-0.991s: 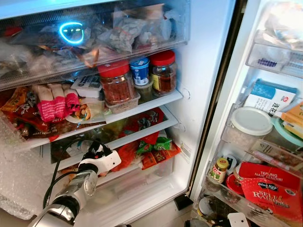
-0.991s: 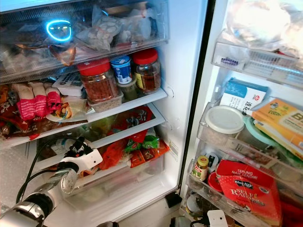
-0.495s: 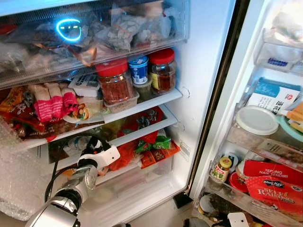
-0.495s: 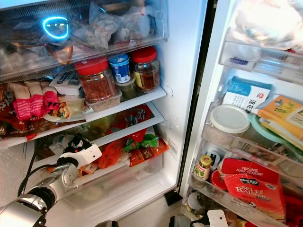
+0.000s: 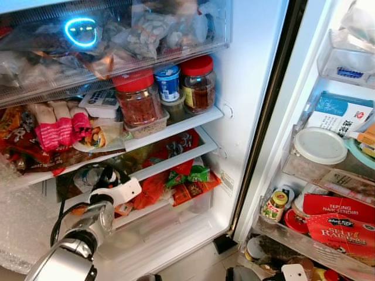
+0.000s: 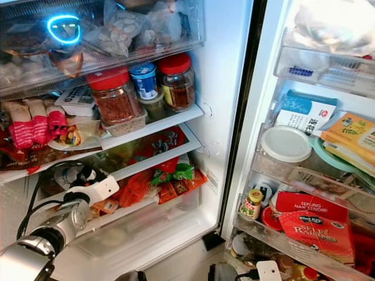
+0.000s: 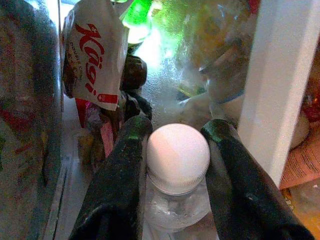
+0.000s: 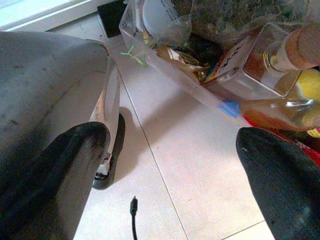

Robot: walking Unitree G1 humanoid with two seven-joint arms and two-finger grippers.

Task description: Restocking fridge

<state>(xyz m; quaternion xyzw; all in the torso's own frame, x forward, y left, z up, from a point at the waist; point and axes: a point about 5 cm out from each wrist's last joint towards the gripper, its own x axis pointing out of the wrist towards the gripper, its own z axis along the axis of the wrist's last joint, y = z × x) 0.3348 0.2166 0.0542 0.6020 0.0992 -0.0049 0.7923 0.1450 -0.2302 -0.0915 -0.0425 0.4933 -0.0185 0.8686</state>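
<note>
The left gripper (image 7: 175, 165) clasps a clear bottle (image 7: 177, 172) by its neck, one black finger on each side of the white cap (image 7: 178, 150), and has it inside the fridge (image 5: 252, 88) on the low shelf (image 5: 176, 161), among packets and a red-lettered white bag (image 7: 92, 55). This looks like the placing step: the bottle is at its spot but not yet let go. Next, probably, comes settling it upright on the shelf floor, parting the fingers and backing straight out, clear of the shelf edge and neighbouring packets. The right gripper (image 8: 170, 165) hangs spread and empty over the floor tiles (image 8: 190, 165) by the door bins (image 5: 316, 246).
</note>
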